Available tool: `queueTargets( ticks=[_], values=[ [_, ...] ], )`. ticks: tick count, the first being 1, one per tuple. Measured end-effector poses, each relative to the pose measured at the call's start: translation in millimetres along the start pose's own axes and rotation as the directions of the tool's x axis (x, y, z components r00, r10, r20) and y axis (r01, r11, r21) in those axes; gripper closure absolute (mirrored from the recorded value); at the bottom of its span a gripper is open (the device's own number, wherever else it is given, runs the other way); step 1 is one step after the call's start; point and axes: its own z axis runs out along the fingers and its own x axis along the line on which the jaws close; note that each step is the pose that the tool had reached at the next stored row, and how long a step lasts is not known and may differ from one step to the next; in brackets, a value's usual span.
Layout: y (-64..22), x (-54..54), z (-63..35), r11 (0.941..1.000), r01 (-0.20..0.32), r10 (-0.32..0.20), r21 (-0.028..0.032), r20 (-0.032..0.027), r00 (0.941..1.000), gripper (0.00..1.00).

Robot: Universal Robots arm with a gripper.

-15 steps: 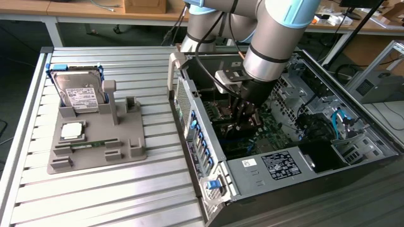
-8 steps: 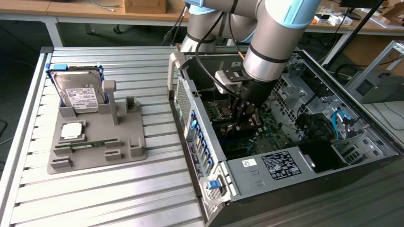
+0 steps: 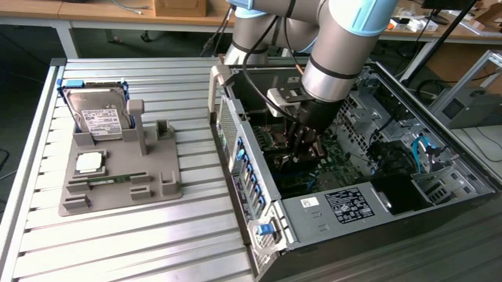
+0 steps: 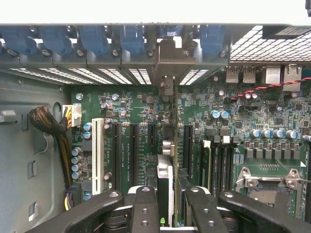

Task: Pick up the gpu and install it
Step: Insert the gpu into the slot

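Jaws part-closed, I grip gpu (image 4: pixel 165 180) | on edge, to line up with board (image 4: pixel 141 121) slot | case (image 3: pixel 235 126) at 3 o'clock from holder (image 3: pixel 117 197)

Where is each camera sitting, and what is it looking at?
Exterior view: off the arm, high up, looking down at the table, the open computer case and the grey holder; the arm shows reaching into the case.
Wrist view: on the wrist, looking along the gripper at the green circuit board; its black fingers show, clamped on the graphics card.
Shared: both see the gripper inside the case.
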Motion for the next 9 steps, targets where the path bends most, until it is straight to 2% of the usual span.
queueTargets(
  ticks=[9],
  values=[
    [-0.2, -0.2, 0.9, 1.0000, 0.000, 0.000, -0.0002, -0.0036, 1.0000, 0.73]
  ],
)
